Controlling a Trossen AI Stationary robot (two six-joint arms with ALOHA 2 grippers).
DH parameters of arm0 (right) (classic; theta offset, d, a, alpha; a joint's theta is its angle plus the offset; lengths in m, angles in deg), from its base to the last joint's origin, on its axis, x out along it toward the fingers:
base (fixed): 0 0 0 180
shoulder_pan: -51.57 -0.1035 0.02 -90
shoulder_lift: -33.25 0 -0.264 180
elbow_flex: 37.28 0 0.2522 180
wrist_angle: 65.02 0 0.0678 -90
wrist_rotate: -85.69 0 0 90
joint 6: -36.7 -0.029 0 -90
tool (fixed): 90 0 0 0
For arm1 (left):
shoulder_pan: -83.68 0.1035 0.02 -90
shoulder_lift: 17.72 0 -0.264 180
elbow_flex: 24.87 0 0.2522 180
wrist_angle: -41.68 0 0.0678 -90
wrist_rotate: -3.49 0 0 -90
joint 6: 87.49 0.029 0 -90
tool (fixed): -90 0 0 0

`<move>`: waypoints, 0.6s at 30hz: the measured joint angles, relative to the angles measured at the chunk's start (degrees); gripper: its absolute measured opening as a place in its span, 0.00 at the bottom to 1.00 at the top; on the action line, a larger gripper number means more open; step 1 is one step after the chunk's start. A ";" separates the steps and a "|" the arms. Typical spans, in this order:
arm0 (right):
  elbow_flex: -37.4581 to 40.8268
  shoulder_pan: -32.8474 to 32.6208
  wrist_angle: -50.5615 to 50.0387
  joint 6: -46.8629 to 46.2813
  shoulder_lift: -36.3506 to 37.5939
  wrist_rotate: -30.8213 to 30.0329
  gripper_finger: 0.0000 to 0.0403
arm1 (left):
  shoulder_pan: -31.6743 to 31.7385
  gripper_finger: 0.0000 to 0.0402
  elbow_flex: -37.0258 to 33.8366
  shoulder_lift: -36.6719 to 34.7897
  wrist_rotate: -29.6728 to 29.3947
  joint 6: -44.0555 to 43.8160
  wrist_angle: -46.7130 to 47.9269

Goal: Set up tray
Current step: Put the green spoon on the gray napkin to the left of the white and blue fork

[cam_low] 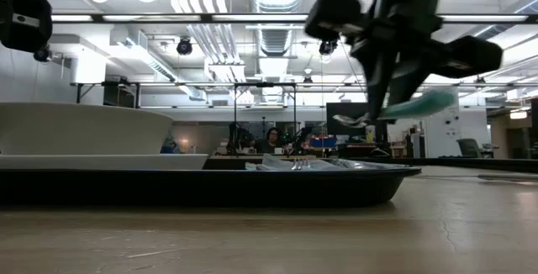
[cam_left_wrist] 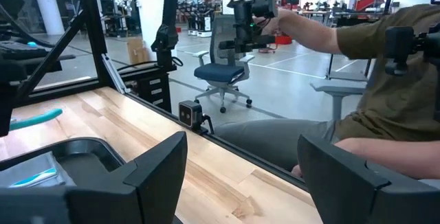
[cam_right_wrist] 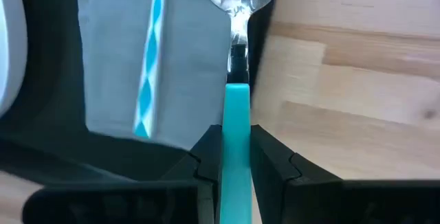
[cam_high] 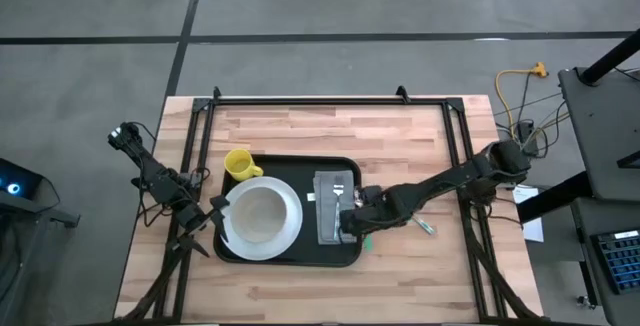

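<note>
- We've got the right end effector (cam_right_wrist: pixel 236 157) clamped on a teal-handled spoon (cam_right_wrist: pixel 237 80), hovering over the tray's (cam_high: pixel 290 258) right edge.
- Left end effector (cam_high: pixel 215 216) waits open by the plate (cam_high: pixel 262 218).
- Next, we judge: lower it onto the napkin (cam_high: pixel 330 211).

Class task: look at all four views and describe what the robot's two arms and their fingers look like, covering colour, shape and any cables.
Both arms are dark, slender and jointed, built of tube-like links with bulkier joints. The left gripper has broad, flat black fingers with angular, wedge-like tips. The right gripper has matte black fingers that taper to narrow tips. In the low view, boxy dark housings show on the right arm. Thin dark cables trail by the left arm's base.
</note>
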 joint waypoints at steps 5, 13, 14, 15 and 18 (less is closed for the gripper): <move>-5.76 1.97 -0.15 -0.91 -5.36 0.15 0.10 | 0.02 0.63 -0.02 0.00 0.00 -0.02 0.00; -15.10 4.62 -1.19 -1.11 -13.81 0.32 0.10 | 0.02 0.63 -0.01 0.02 -0.02 -0.01 0.02; -16.18 4.90 -1.40 -1.11 -14.74 0.34 0.10 | 0.02 0.63 -0.02 0.00 0.00 -0.02 0.00; -17.15 5.18 -1.63 -1.11 -15.69 0.31 0.10 | 0.01 0.63 -0.02 0.02 0.00 -0.01 0.00; -20.19 5.77 -1.55 -1.16 -17.91 0.31 0.10 | 0.01 0.63 -0.01 0.02 0.00 -0.01 0.00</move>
